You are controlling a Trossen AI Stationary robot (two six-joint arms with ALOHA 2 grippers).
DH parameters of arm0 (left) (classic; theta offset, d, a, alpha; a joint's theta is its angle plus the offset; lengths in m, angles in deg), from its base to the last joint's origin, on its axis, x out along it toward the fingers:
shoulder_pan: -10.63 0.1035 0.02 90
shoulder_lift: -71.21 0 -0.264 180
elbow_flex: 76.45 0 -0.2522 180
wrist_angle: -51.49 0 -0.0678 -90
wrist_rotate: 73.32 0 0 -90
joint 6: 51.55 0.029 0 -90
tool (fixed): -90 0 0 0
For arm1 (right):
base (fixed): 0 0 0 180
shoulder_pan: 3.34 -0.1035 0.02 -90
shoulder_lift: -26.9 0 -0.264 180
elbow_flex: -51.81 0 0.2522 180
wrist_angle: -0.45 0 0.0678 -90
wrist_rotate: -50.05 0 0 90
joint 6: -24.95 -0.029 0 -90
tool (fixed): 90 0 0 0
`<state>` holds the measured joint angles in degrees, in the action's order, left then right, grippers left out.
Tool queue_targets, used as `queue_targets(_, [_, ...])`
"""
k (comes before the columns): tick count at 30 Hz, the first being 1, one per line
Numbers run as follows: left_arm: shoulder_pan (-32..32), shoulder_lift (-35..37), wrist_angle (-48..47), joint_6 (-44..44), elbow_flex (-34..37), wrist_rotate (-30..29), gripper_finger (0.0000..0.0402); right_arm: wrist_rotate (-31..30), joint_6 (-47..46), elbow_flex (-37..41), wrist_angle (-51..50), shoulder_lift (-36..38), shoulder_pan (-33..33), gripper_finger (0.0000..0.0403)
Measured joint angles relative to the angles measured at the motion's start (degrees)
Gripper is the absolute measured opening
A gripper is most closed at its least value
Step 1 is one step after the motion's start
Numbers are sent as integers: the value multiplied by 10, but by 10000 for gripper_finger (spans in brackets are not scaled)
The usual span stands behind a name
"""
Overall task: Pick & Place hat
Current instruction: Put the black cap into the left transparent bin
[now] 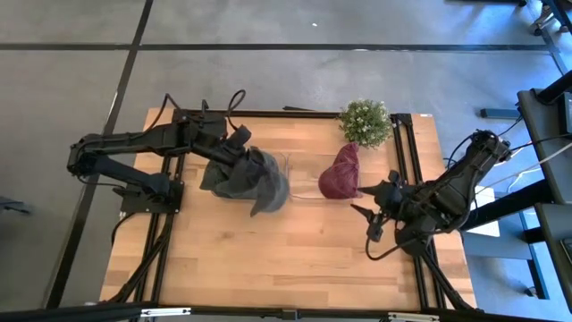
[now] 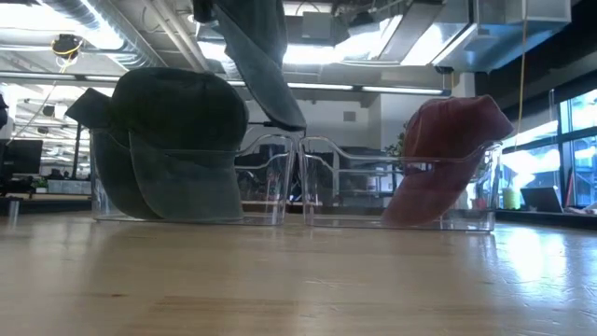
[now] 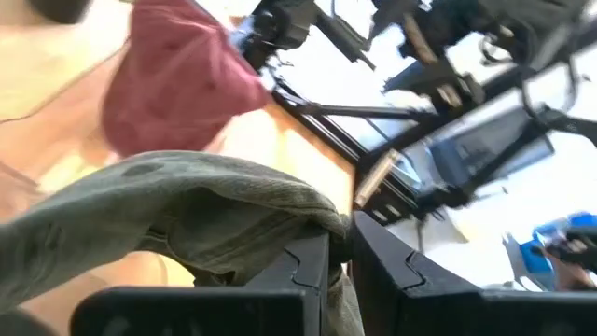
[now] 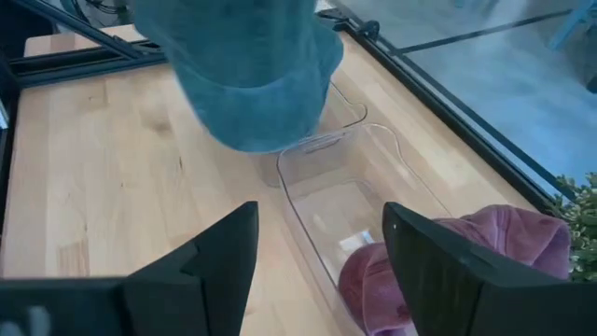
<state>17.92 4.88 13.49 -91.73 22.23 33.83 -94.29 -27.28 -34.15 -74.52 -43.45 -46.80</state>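
1. The left gripper (image 3: 340,266) is seen with its fingers (image 3: 298,266) pinched together on a fold of a grey hat (image 1: 255,179).
2. The grey hat is held aloft above a clear bin (image 2: 270,177) on the surface (image 1: 268,250).
3. The right gripper (image 4: 317,252) is kept with fingers wide apart, holding nothing, near a maroon hat (image 1: 341,174).

place: likely lab/workshop | cues: ceiling ducts (image 2: 103,23), monitors (image 2: 20,154)

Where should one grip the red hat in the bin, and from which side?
Grip the red hat by its top, which stands above the bin rim; come from above, since the clear walls block its sides. The open right claw is nearest; the left claw holds a grey hat.
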Motion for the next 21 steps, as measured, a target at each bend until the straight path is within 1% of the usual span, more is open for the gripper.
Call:
queue_targets(4, [11,0,-5,42,-1,32,26,0,0,7,0,0,4,228])
queue_targets(8, [31,0,0,148,-1,52,26,0,-6,21,2,0,7,228])
queue_targets(10, [42,0,-1,186,-1,61,26,0,-18,27,1,0,10,228])
queue_targets(14, [68,0,-28,228,-1,111,26,0,-40,32,0,0,15,228])
queue_targets(18, [85,-2,-73,277,-1,116,26,0,-44,32,0,0,22,228])
queue_targets(21, [92,-2,-73,303,-1,115,26,0,-45,32,1,0,31,228])
